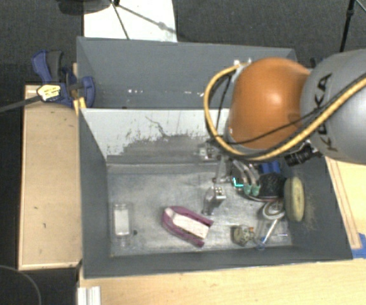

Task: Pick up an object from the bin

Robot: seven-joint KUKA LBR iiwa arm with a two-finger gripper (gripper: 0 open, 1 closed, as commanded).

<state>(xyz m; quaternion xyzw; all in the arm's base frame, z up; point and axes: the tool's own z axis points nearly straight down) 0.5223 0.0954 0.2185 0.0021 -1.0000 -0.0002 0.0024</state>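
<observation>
1. Gripper (213, 202) of the grey robot arm (351, 116), reaching in from the right under its rounded orange wrist cover (265, 103), hung low over the middle of the grey metal bin (138, 75), close to the scuffed floor.
2. Whether the gripper was apart or together could not be told from this angle; nothing was seen clamped in it.
3. Nearest to it was a purple, curved plastic piece (186, 224) with a white block set in it, lying flat on the bin floor just below and slightly left of the gripper, close to the front wall. The two appeared near each other, but whether they touched could not be told.
4. To the gripper's right, things lay crowded in the bin's right-hand part: a black round object (273, 184) and a small blue item (272, 168) tucked under the wrist, an olive-yellow flat disc (294, 199) standing on edge by the right wall, and a bright metal wire loop (272, 210) below them.
5. Near the front wall, right of the purple piece, sat a small greenish-brown lump (242, 235) with a thin pale stick (265, 232) beside it.
6. Well apart, at the bin's left end, lay a small clear plastic box (121, 220).
</observation>
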